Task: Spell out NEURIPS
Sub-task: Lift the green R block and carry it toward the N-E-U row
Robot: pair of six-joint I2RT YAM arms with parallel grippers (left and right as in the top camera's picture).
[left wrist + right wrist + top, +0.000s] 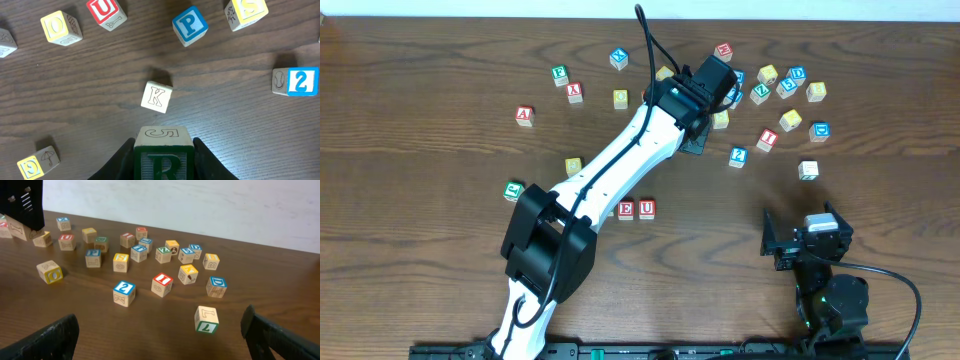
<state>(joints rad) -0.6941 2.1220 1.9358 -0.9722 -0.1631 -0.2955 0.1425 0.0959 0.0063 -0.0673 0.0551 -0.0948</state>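
The left tool [163, 146] is clenched on a small wooden cube with a green R [163, 167]. The lower part of this cube is cut off by the frame edge, and it is held clear of the dark wooden desk [420, 290]. Just ahead of it lies a pale wooden cube with an outlined K [156, 97], with bare wood on all its sides. Farther on stand a blue P cube [190, 25] and a yellow S cube [247, 11], the S cut by the top edge. From overhead, a red E cube [626, 209] and a red U cube [647, 209] sit side by side near the middle of the desk. The white left arm [620, 160] crosses just left of the E and hides what is there. A red I cube [768, 138] stands at the near side of the crowded group at the far right, where several letters are too small to read. The right tool [159, 330] is released, its jaws wide, over free wood at the near right, well apart from the cubes.
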